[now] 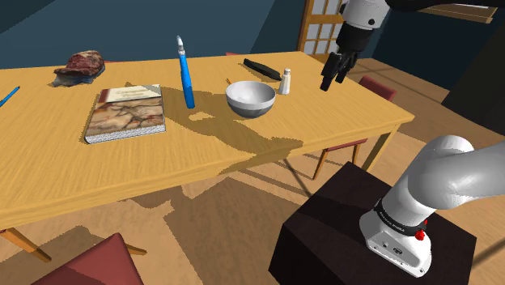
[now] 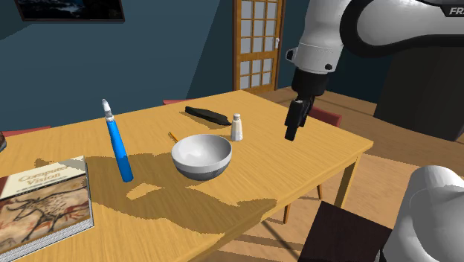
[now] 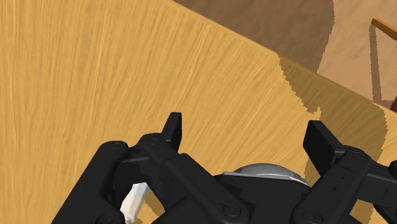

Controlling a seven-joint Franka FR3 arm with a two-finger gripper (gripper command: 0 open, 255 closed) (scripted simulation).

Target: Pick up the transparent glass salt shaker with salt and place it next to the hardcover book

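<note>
A small white-looking salt shaker (image 1: 285,81) (image 2: 237,127) stands upright on the wooden table, just beside a grey bowl (image 1: 250,98). The hardcover book (image 1: 125,113) (image 2: 41,201), with a brown marbled cover, lies flat toward the shoulder view's left. My black gripper (image 1: 333,74) (image 2: 291,126) hangs above the table to the shoulder view's right of the shaker, apart from it. In the wrist view the gripper (image 3: 247,133) is open over bare wood, nothing between its fingers (image 3: 173,127). The shaker (image 3: 135,200) peeks out beside the hand's body.
A blue pen-like stick (image 1: 185,73) stands upright between book and bowl. A black elongated object (image 1: 261,67) lies behind the shaker. A brown lump (image 1: 81,65) sits at the far left. Red chairs (image 1: 377,87) stand around the table (image 1: 243,154).
</note>
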